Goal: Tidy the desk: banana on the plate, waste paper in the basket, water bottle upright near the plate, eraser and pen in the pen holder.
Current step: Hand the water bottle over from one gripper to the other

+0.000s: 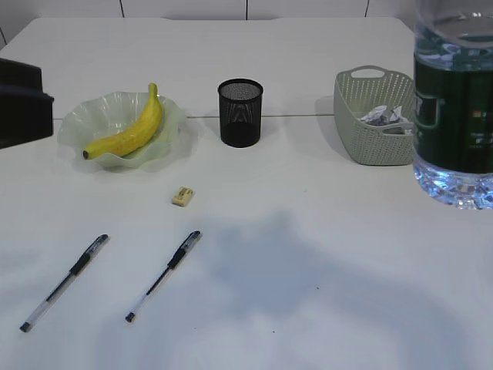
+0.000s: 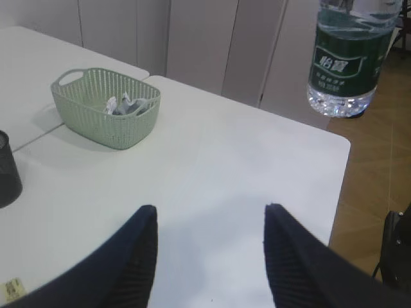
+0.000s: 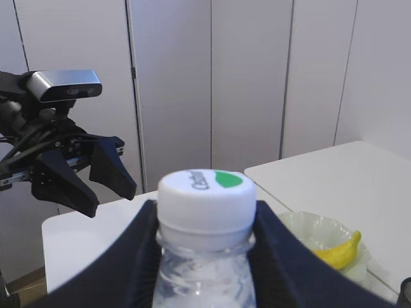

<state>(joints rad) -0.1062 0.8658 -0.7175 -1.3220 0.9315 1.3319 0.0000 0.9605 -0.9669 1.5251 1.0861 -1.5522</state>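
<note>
I see my right gripper [image 3: 204, 240] pinching the water bottle [image 1: 454, 100] by its neck, above the counter [image 1: 308, 270]; my left gripper [image 2: 209, 256] hangs spread, holding nothing.

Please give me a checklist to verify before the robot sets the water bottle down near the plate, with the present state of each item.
1. Right gripper shut on water bottle neck: ok.
2. Bottle upright and off the table: ok.
3. Bottle near the plate: not ok, it is far right.
4. Banana on plate: ok.
5. Left gripper open, holding nothing: ok.
6. Pens and eraser in pen holder: not ok.
</note>
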